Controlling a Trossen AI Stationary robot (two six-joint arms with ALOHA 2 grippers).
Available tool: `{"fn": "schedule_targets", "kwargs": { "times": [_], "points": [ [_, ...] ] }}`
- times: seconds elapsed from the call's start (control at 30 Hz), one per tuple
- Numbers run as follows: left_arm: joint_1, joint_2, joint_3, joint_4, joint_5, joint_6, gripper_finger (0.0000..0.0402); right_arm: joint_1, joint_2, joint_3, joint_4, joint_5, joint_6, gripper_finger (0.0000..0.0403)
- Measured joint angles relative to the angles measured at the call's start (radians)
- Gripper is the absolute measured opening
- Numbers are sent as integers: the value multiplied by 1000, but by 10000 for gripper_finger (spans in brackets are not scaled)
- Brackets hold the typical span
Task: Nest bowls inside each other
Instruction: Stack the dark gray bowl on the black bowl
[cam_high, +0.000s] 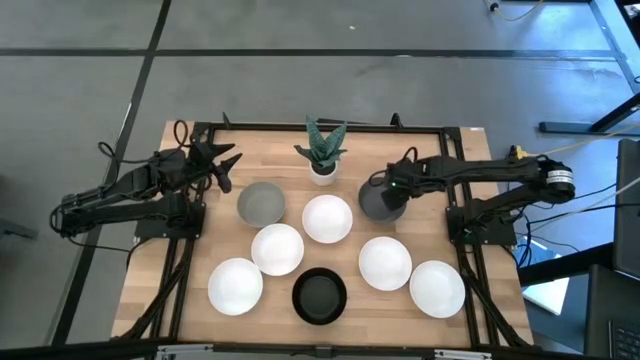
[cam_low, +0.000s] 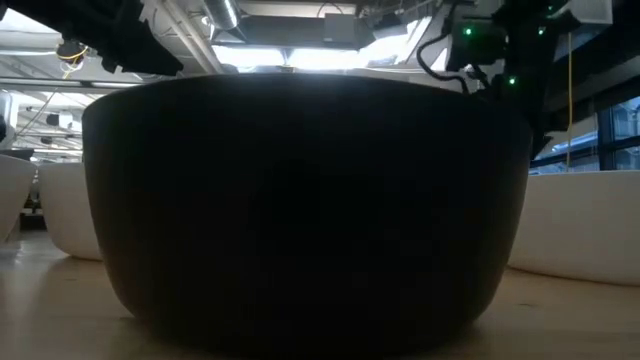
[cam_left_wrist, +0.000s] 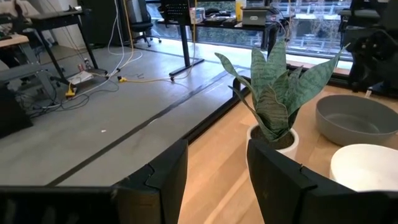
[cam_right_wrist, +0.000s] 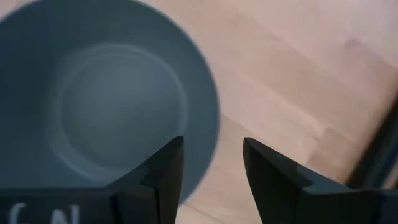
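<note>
Eight bowls stand upright on the wooden table. Five are white (cam_high: 327, 218) (cam_high: 277, 248) (cam_high: 235, 285) (cam_high: 385, 262) (cam_high: 437, 288). A light grey bowl (cam_high: 261, 203) is at the far left, a dark grey bowl (cam_high: 375, 205) at the far right, and a black bowl (cam_high: 319, 296) at the near edge. My right gripper (cam_right_wrist: 212, 142) is open over the dark grey bowl's rim (cam_right_wrist: 208, 118), one finger above its inside and one outside. My left gripper (cam_high: 228, 165) waits open at the far left, apart from the light grey bowl.
A small white pot with a green plant (cam_high: 322, 150) stands at the far edge between the two grey bowls. In the low view the black bowl (cam_low: 300, 200) fills most of the picture. A black frame (cam_high: 300, 128) runs along the table's far side.
</note>
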Motion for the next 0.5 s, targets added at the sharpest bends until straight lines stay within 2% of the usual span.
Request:
{"fn": "schedule_targets", "kwargs": {
  "times": [0.4,0.5],
  "points": [
    [0,0,0,-2,0,-2,161,-49,0,-142,177,-55,-7,167],
    [0,0,0,-2,0,0,161,-54,0,-155,208,-64,-5,153]
  ]
}}
